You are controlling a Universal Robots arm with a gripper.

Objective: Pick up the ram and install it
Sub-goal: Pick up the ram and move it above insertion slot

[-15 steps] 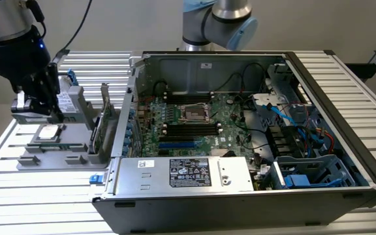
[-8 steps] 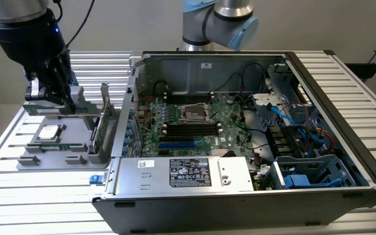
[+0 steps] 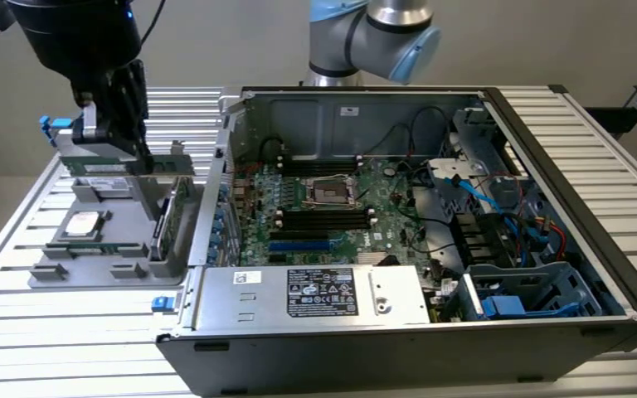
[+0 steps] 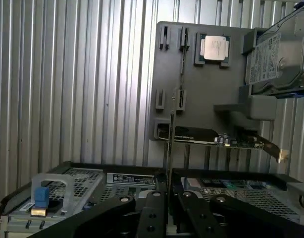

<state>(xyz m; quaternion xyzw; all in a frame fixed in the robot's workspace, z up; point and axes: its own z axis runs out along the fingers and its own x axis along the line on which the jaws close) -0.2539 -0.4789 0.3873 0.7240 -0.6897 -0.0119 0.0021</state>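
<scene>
Gripper (image 4: 169, 196) clamped on the ram (image 4: 170, 148), power supply label (image 3: 321, 292) unreadable

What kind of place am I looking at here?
Probably a robotics lab bench for computer-assembly trials: an open computer case with its motherboard bare, and a robot arm holding the ram by a grey parts tray, all on a ribbed metal table.

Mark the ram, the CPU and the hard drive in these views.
ram (image 3: 167, 165), exterior view, on the green board's half nearer the case.
CPU (image 4: 215, 48), wrist view, on the middle of its silver lid.
hard drive (image 4: 270, 58), wrist view, on its labelled face.
</scene>
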